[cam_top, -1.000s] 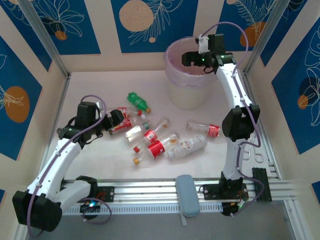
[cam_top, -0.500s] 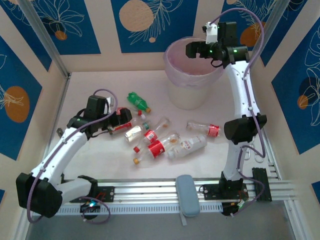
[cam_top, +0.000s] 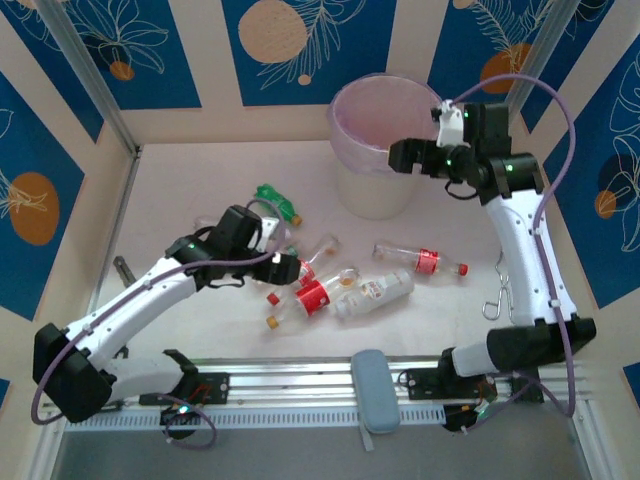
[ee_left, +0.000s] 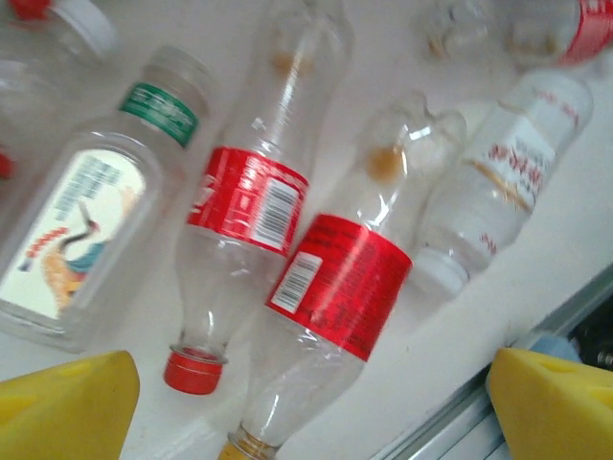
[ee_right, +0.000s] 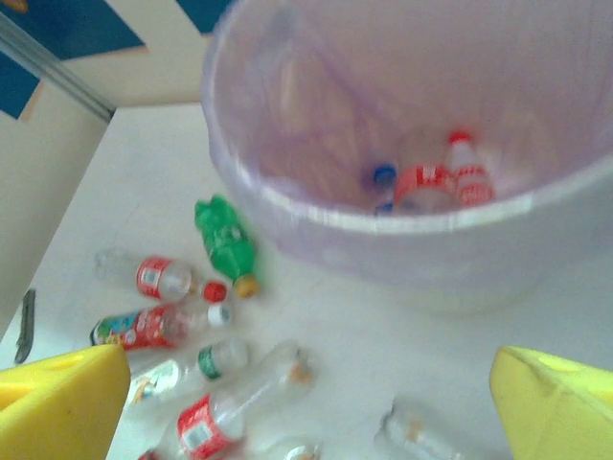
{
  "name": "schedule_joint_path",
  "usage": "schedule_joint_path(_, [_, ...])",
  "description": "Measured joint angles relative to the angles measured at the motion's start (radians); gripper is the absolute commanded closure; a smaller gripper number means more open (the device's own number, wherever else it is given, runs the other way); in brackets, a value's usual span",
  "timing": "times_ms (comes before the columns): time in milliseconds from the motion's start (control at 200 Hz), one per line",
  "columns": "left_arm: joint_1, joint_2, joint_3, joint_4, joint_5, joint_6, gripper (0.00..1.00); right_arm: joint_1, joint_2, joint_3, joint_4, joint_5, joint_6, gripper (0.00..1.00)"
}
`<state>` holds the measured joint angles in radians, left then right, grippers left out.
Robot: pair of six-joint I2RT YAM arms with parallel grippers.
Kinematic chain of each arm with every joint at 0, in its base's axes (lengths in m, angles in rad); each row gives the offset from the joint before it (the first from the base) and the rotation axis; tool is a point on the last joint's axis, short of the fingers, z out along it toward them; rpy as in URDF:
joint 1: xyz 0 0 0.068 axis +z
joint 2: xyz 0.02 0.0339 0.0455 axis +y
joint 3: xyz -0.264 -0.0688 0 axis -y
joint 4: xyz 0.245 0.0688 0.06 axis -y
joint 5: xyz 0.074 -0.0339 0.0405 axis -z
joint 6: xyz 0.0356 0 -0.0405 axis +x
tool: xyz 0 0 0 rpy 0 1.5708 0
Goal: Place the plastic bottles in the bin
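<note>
The yellow fingers (ee_left: pixel 62 407) of the left gripper (cam_top: pixel 292 268) stand wide apart with nothing between them, and the gripper hangs low over the heap of plastic bottles (cam_top: pixel 330 288) in the middle of the table (cam_top: pixel 180 190). Just below those fingers two clear, red-labelled bottles lie side by side and touching: a red-capped bottle (ee_left: pixel 244 220) and an orange-capped bottle (ee_left: pixel 335 297). A flat green-banded bottle (ee_left: pixel 86 230) lies to one side of the pair and a white-labelled bottle (ee_left: pixel 498 182) to the other. The right gripper (cam_top: pixel 398 156) has its fingers (ee_right: pixel 551 402) spread just as wide and holds nothing. It hovers beside the near right rim of the bin (cam_top: pixel 365 195), which stands at the far side of the table, right of centre. Looking down into the pale lilac bag (ee_right: pixel 316 115) I can see a few bottles already at the bottom, among them one with a red cap and red label (ee_right: pixel 460 174). A green bottle (ee_right: pixel 225 247) lies on the table to the left of the bin, at the far edge of the heap. One lone bottle (cam_top: pixel 420 258) lies apart, right of the heap. A grey pouch (cam_top: pixel 372 385) sits on the near rail.
</note>
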<state>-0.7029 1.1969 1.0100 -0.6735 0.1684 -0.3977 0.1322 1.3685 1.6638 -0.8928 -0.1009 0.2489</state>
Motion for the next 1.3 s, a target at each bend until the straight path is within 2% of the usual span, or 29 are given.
schedule_joint_path(60, [-0.045, 0.021, -0.01, 0.004, -0.002, 0.017, 0.12, -0.002, -0.052, -0.101, 0.01, -0.014, 0.021, 0.05])
schedule_joint_path(230, [-0.148, 0.121, -0.024, 0.026, -0.015, 0.045, 0.26, -0.024, -0.195, -0.347, 0.024, -0.046, 0.073, 0.08])
schedule_joint_path(405, [-0.214, 0.236, -0.024, 0.059, -0.046, 0.06, 0.27, -0.055, -0.349, -0.455, 0.018, -0.057, 0.093, 0.07])
schedule_joint_path(555, [-0.267, 0.294, -0.023, 0.071, -0.116, 0.067, 0.23, -0.08, -0.451, -0.5, 0.008, -0.06, 0.094, 0.07])
schedule_joint_path(870, [-0.303, 0.354, -0.034, 0.074, -0.203, 0.062, 0.21, -0.088, -0.467, -0.545, 0.009, -0.073, 0.094, 0.07])
schedule_joint_path(1301, [-0.304, 0.406, -0.058, 0.125, -0.215, 0.037, 0.19, -0.088, -0.461, -0.568, 0.018, -0.095, 0.101, 0.07])
